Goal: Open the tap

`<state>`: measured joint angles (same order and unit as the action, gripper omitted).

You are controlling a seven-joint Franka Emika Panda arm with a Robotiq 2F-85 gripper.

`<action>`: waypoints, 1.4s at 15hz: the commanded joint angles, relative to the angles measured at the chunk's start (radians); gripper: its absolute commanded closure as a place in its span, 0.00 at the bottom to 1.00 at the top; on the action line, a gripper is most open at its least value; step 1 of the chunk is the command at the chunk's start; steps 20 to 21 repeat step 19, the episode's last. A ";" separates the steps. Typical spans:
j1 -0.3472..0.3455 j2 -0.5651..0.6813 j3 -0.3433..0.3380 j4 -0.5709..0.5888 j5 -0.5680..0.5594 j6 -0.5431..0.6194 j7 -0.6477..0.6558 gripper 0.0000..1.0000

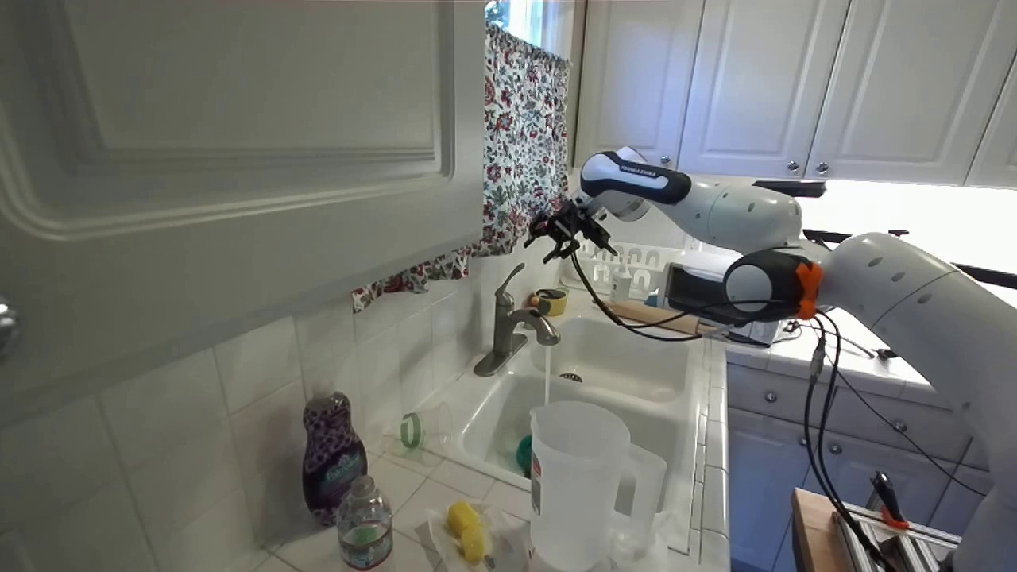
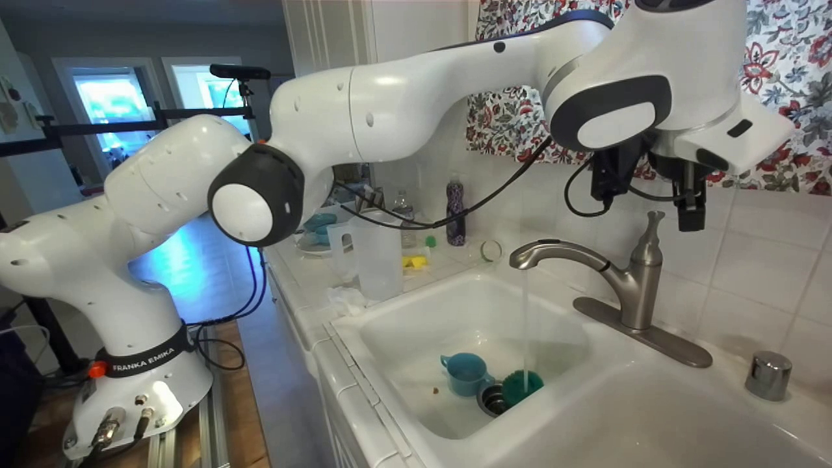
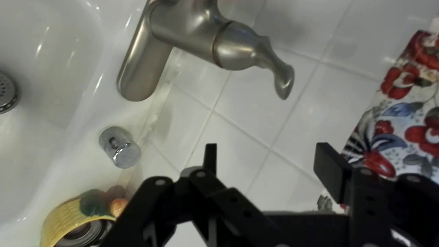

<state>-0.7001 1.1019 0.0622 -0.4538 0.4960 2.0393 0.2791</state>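
- Tap [image 2: 640, 286], a brushed-metal single-lever faucet, stands on the back rim of the white double-basin sink [image 2: 552, 400], close to the tiled wall [image 2: 747, 250].
- Its lever handle [image 1: 512, 276] rises from the top of the body and points upward at a slant in an exterior view.
- Its spout [image 2: 572, 253] arches out over a basin, and a thin stream of water [image 2: 525, 325] runs from the mouth.
- The stream comes down at a rounded, dark green item [image 2: 522, 387] beside the sink drain [image 2: 491, 398]; what the item is cannot be told.
- A turquoise cup [image 2: 466, 374] sits in the same basin, just beside the drain.
- The Robotiq gripper [image 3: 269, 163] hangs near the lever handle, apart from it in the wrist view.
- Its fingers [image 3: 331, 173] are released and spread wide, with white tile showing between them.
- A short chrome cylinder [image 3: 120, 147] stands on the sink rim beside the tap; near it is a yellow, basket-textured holder [image 3: 67, 212].
- A floral curtain [image 1: 524, 135] hangs at the window.
- On the tiled counter [image 1: 413, 485] stand a translucent plastic pitcher [image 1: 576, 492], upright by the sink, a purple bottle [image 1: 335, 461] and, just beside that, a clear plastic bottle [image 1: 365, 528].
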 commanded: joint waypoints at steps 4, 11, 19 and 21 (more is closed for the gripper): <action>-0.025 -0.075 -0.016 -0.021 -0.136 -0.197 -0.017 0.00; -0.030 -0.131 -0.018 0.005 -0.155 -0.344 -0.131 0.00; -0.031 -0.150 -0.010 -0.005 -0.151 -0.328 -0.152 0.00; -0.031 -0.150 -0.010 -0.005 -0.151 -0.328 -0.152 0.00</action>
